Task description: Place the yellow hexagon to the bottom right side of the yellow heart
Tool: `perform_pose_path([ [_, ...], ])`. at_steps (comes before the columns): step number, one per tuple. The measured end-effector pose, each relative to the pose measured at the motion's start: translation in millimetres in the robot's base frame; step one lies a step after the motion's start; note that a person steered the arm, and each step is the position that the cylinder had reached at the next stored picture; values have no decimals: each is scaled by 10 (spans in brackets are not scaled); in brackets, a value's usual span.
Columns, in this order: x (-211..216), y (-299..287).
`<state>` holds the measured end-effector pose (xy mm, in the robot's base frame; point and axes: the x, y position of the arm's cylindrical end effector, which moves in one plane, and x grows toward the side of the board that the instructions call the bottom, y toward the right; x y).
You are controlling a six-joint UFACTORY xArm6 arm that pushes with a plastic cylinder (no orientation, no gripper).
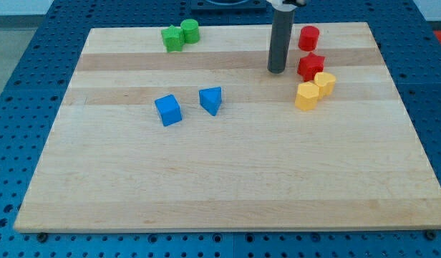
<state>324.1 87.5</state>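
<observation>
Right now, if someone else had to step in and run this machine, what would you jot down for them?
My tip: on the wooden board, left of the red star block, touching no block.
Yellow hexagon block sits lower-left of the yellow heart block, right against it.
Done: nothing visible yet.
Left: push the hexagon round to the heart's bottom right, probably passing below it.

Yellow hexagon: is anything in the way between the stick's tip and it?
Nothing visible stands between them. My tip sits up and to the view's left of the yellow hexagon, with only bare board between. The red star lies off to the tip's right, above the hexagon, and the yellow heart touches the hexagon's far side.
</observation>
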Motion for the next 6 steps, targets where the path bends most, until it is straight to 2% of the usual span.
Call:
perform_pose_path([
  [1,56,5],
  [3,733,234],
  [5,1194,575],
  [6,1553,252],
])
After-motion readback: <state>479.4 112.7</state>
